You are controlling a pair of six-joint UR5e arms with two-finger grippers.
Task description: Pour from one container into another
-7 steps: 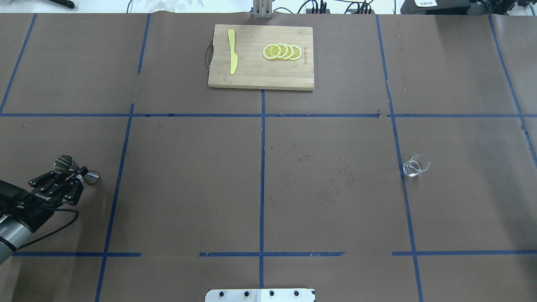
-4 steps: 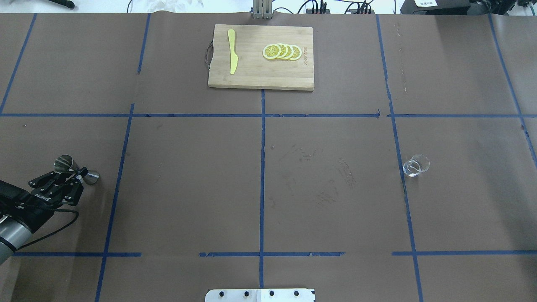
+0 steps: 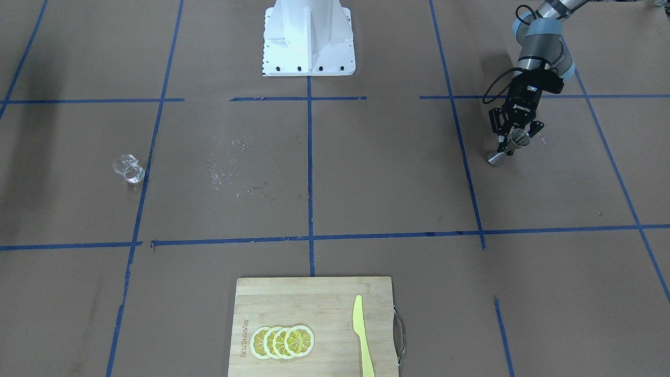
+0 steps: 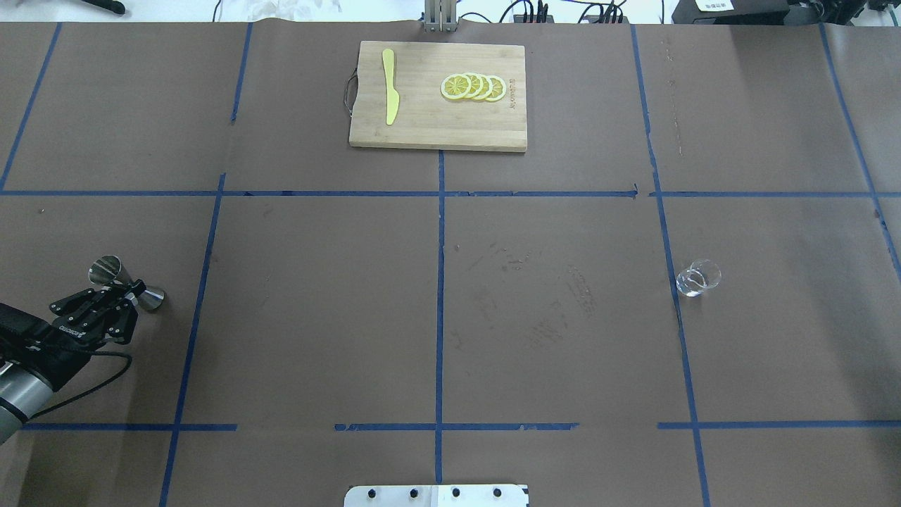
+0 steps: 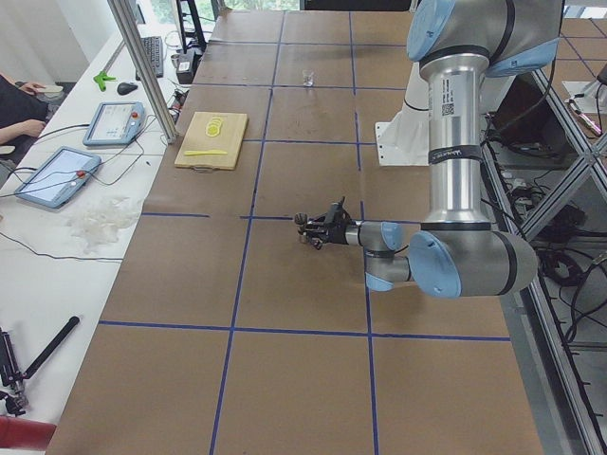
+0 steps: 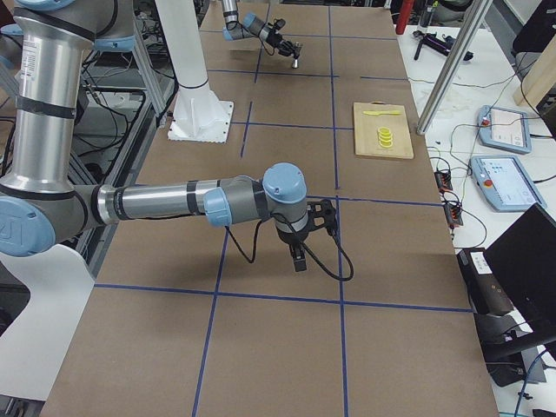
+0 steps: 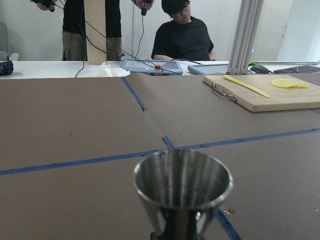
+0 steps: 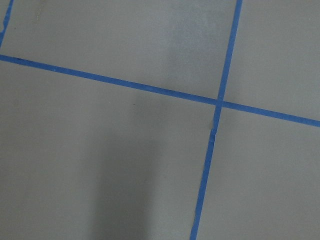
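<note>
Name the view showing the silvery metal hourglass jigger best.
Left wrist-mounted: the silvery metal hourglass jigger fills the foreground, mouth clear. Overhead and front-facing show it small, tilted; side views, a speck; right wrist, nothing.

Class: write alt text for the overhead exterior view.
At the left edge of the table, the left gripper clasps a metal jigger at its waist. A clear glass cup sits far to the right; a cutting board with lemon slices and a yellow knife lies at the far side.
</note>
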